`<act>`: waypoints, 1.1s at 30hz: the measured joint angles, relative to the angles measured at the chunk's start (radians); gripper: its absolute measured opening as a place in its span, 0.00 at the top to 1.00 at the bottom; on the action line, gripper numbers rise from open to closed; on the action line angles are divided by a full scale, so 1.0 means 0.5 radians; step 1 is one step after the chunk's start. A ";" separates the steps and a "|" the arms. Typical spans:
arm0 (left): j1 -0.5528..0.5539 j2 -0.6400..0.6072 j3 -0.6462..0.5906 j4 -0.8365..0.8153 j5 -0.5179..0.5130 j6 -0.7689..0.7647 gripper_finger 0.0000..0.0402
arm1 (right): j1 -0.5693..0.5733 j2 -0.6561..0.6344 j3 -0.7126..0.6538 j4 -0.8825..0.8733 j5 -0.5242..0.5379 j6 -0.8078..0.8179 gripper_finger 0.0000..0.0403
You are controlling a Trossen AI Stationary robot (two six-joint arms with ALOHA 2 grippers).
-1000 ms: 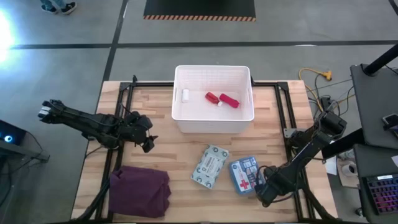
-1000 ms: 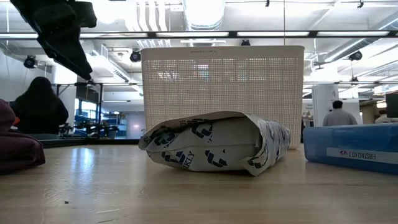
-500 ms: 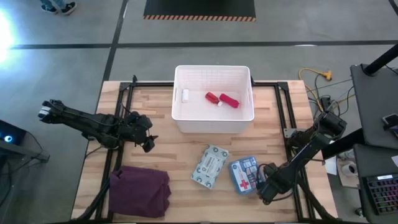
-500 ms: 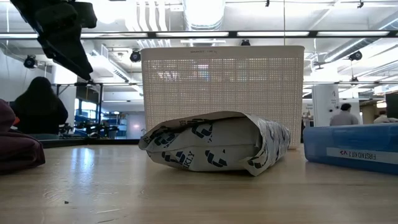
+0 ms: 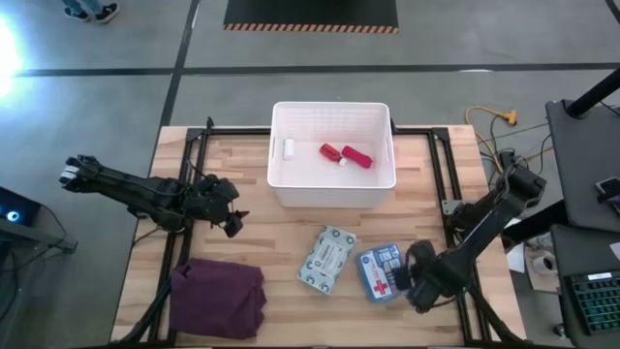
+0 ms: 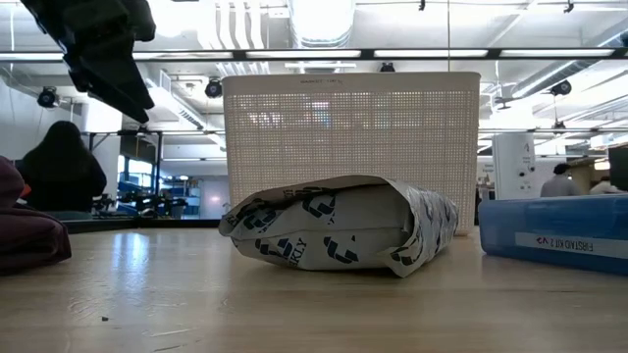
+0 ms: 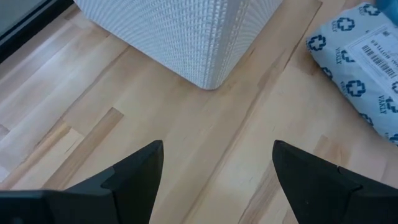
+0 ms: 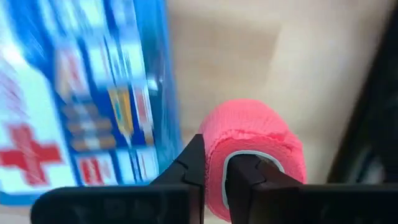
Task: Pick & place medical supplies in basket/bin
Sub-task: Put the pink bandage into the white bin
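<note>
My right gripper [image 5: 418, 278] stands at the table's near right, just right of the blue first-aid box [image 5: 380, 272], and is shut on a pink roll [image 8: 252, 140]. The gripper hides the roll in the high view. My left gripper [image 5: 232, 219] hangs open over bare wood at the left, with nothing between its fingers [image 7: 134, 171]. The grey-green packet [image 5: 326, 258] lies flat beside the blue box. Inside the white basket [image 5: 332, 107] lie a red bottle [image 5: 330, 151], a pink-red tube [image 5: 357, 157] and a small white bottle [image 5: 289, 147]. My right gripper pinches the pink roll's wall [image 8: 214, 155] with one finger [image 8: 245, 177] inside the hollow core and the other [image 8: 186, 171] outside. The fingers come from above, pointing down. The roll stands with its open end up; whether it rests on the table I cannot tell.
A folded maroon cloth [image 5: 218, 296] lies at the near left corner. Black frame rails [image 5: 450, 184] run along the table's sides. Bare wood lies between the basket and the packet. Beyond the table, the low view shows a person [image 6: 61, 167] in the room.
My right gripper has shut on the pink roll and shifted toward the table's far side. The blue box and the packet have stayed where they were.
</note>
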 joint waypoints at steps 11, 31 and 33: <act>0.000 0.000 0.000 0.068 0.000 0.000 0.30 | -0.349 -0.450 0.649 -0.402 1.715 -0.622 0.95; 0.000 -0.001 0.000 0.493 0.000 -0.184 0.30 | -2.113 -0.139 1.057 0.362 0.626 -2.898 0.71; 0.000 -0.001 0.000 0.493 0.000 -0.229 0.30 | -2.128 -0.091 1.077 0.361 0.613 -2.937 0.62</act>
